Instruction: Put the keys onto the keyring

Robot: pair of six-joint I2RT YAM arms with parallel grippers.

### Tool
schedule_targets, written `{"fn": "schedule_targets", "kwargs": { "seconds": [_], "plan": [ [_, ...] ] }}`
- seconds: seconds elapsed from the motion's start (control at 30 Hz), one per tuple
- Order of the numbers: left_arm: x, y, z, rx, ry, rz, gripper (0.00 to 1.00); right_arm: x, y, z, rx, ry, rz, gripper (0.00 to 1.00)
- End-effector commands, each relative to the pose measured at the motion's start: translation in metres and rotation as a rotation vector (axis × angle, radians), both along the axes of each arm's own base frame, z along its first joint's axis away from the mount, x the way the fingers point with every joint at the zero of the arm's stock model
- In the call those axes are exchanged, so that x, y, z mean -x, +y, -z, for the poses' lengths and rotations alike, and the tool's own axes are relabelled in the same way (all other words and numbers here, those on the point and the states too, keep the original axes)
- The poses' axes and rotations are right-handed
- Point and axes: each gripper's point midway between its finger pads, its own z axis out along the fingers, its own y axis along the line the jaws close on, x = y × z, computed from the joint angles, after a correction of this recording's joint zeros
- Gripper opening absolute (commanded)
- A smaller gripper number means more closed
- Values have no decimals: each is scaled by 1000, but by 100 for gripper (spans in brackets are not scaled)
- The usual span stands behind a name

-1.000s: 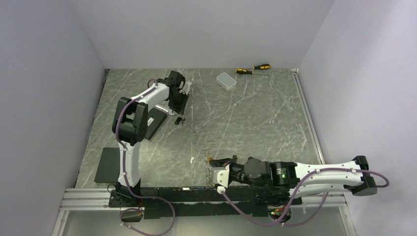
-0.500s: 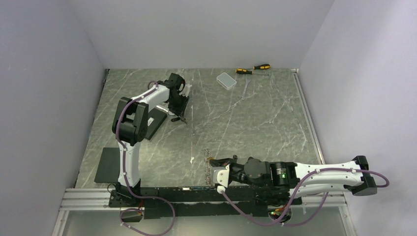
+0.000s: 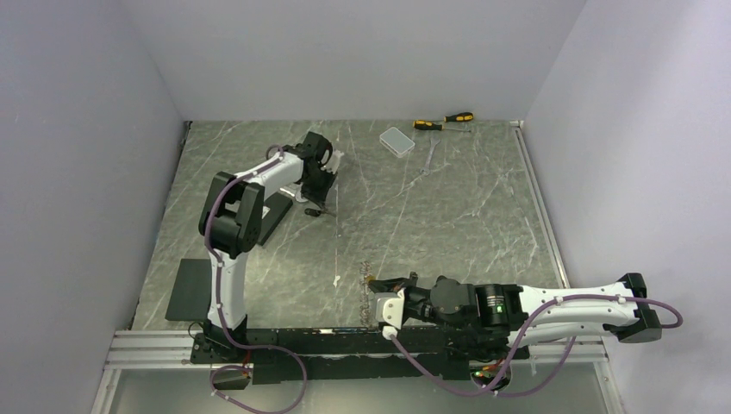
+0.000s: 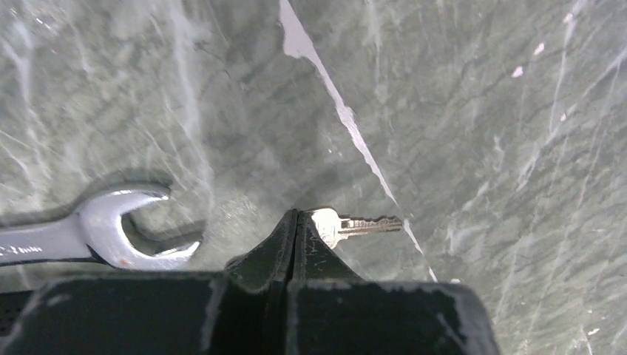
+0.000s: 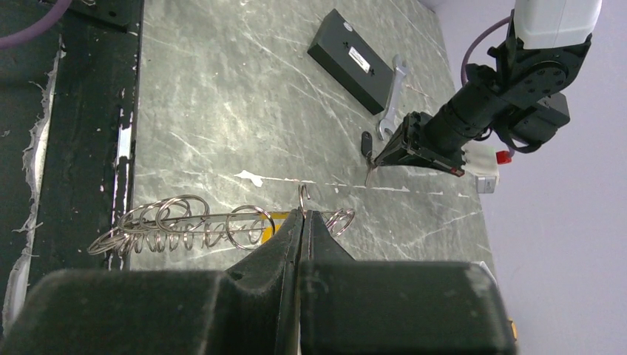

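Observation:
My left gripper (image 4: 297, 214) is shut at the head of the pale silver key (image 4: 351, 224), which lies on the table with its blade to the right. It also shows in the top view (image 3: 320, 204) and the right wrist view (image 5: 378, 158). A black-headed key (image 5: 366, 140) lies beside its tip. My right gripper (image 5: 303, 213) is shut on the hooked end of the keyring (image 5: 185, 222), a silvery wire loop strung with several small rings, near the table's front edge (image 3: 367, 289). A yellow key head (image 5: 279, 219) shows behind the rings.
A silver spanner (image 4: 111, 229) lies just left of the left gripper, next to a flat black block (image 5: 355, 59). Another black block (image 3: 185, 289) lies at the front left. A white box (image 3: 396, 140) and yellow-and-black screwdrivers (image 3: 444, 121) lie at the back.
The left gripper has shifted slightly to the right and its wrist has turned. The right arm and the keyring have not moved.

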Motion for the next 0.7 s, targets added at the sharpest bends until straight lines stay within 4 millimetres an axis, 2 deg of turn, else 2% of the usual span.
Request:
{"fn": "schedule_targets", "kwargs": {
  "seconds": [0.0,0.13,0.37,0.4,0.47,0.5,0.53,0.57,0.67],
  "plan": [
    [10,-3,-38,37,-38,-10,0,-1,1,-36,-104,-1,18,0],
    [20,1,-59,52,-65,-8,0,-1,1,-35,-104,-7,17,0],
    [41,5,-76,89,-66,-61,0,-1,7,-35,-105,-12,9,0],
    [42,8,-75,83,-64,-74,3,-1,8,-35,-104,-12,8,0],
    [43,12,-72,69,-70,-95,37,0,9,-35,-104,-10,5,0],
    [43,13,-69,67,-74,-101,49,1,10,-35,-103,-7,3,0],
    [43,12,-65,71,-69,-101,55,1,11,-35,-103,-5,1,0],
    [42,11,-61,76,-60,-97,58,1,11,-35,-102,-4,1,0],
    [37,7,-46,76,-31,-90,58,3,13,-36,-103,-2,-5,0]
  ]
}}
